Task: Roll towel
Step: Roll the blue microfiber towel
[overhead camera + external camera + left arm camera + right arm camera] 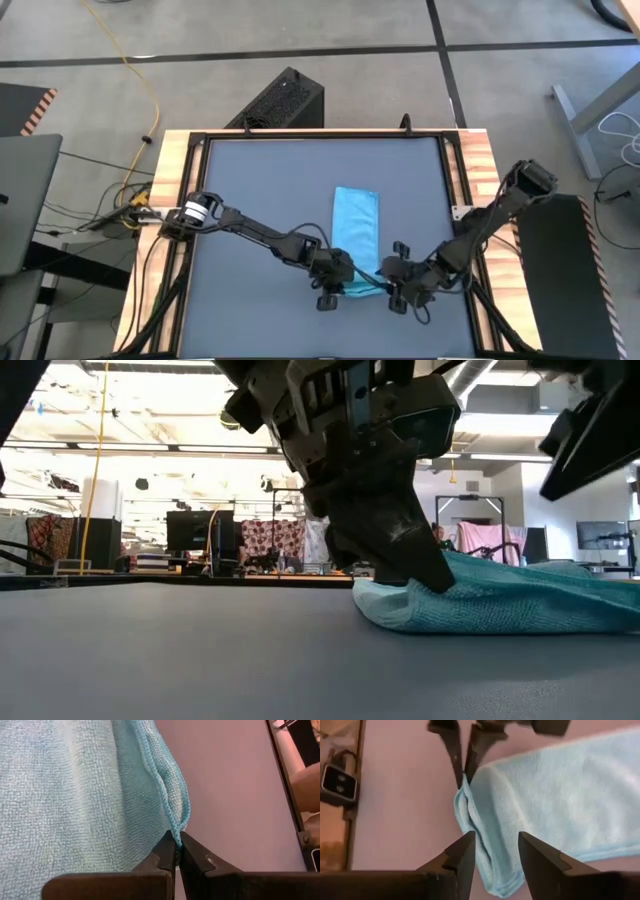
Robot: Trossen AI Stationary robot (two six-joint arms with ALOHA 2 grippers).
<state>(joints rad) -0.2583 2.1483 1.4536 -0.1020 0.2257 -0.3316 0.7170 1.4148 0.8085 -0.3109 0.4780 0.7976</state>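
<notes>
Lengthwise, the small sky-blue soft cloth towel (pixel 357 235) lies folded into a strip on the dark grey tabletop (pixel 260 190), its long axis running near to far, with both arms reaching low to its near end. At that end's left corner the left gripper (pixel 177 851) is pinched tight on the hem. Opposite, the right gripper (pixel 497 851) hovers part-open over the same edge, holding nothing.

Low view: the right hand (pixel 600 430) is cut off by the frame edge — its fingers still visible. The towel (pixel 500 605) runs out of frame beside it. Overhead, the towel's near end (pixel 360 285) shows between the two hands.
</notes>
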